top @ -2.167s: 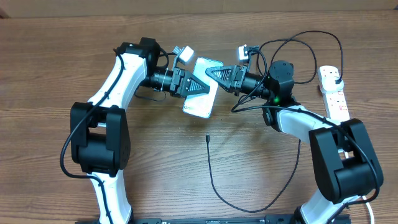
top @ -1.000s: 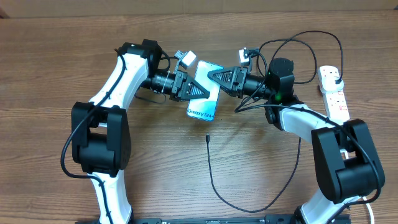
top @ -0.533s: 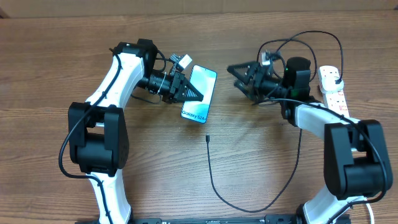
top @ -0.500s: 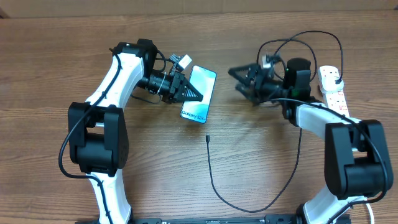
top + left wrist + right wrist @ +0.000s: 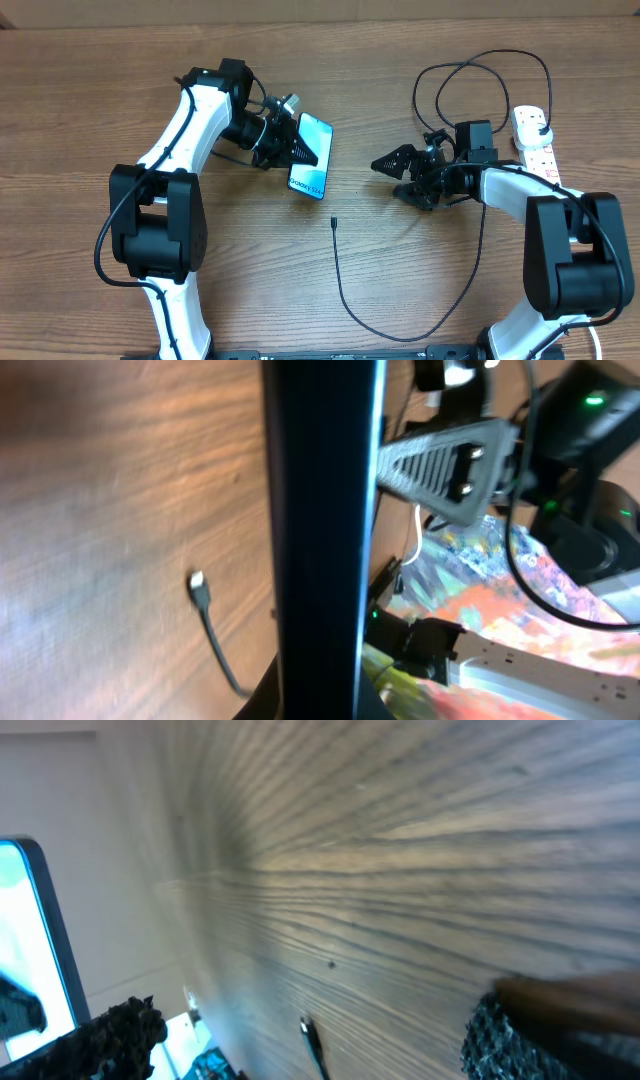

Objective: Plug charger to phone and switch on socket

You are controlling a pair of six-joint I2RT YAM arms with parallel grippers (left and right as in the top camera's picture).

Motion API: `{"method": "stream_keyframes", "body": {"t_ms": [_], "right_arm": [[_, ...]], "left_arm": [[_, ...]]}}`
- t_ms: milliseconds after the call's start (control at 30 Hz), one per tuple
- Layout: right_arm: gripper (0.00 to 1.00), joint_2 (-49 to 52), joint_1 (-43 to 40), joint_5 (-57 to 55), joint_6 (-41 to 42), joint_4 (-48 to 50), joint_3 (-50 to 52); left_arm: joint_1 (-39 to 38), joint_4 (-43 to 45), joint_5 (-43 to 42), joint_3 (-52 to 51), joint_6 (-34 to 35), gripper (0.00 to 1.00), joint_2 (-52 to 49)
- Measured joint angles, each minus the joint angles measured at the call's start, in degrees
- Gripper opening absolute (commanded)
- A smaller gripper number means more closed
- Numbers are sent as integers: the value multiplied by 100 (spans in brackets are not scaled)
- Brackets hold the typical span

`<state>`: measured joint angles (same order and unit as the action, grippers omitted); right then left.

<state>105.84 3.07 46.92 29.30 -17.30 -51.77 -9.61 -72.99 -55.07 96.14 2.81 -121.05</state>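
The right gripper (image 5: 386, 177), jaws now wide (empty), leaves the phone (image 5: 312, 176) clamped in the left gripper (image 5: 303, 150) jaws, free to fetch the charger (image 5: 339, 272).

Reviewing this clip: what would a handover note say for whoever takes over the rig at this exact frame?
Left gripper: shut on the phone, which it holds raised, screen facing up.
Right gripper: open and empty, low over the table to the right of the phone.
Charger: connector tip lies free on the table, nearer the front edge than the phone.
Socket: at the far right; switch state unreadable.
Done: phone grasped.
Left: pick up the connector, plug it into the phone, switch the socket on.
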Motion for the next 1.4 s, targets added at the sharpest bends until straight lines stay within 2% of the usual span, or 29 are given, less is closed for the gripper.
{"method": "stream_keyframes", "body": {"t_ms": [167,333,567,700,967,1400], "right_arm": [[100,-107,2,-323,-48,-389,-66],[100,-122,2,-396,-63,-501,-92],[100,-122,2,-407,-63,-503,-98],[100,-122,2,-411,-66,-509,-101],[100,-122,2,-411,-61,-511,-101],[100,-122,2,-409,-55,-476,-101]], "left_arm": [[-4,-382,57,-70,221,4,2],[-7,-385,-240,-938,295,4,7],[-92,2,-1196,-2771,275,4,7],[-138,-197,-1950,-3329,264,4,7],[-166,-1167,-2977,-3401,273,4,7],[-166,-1211,-3287,-3403,804,4,7]]}}
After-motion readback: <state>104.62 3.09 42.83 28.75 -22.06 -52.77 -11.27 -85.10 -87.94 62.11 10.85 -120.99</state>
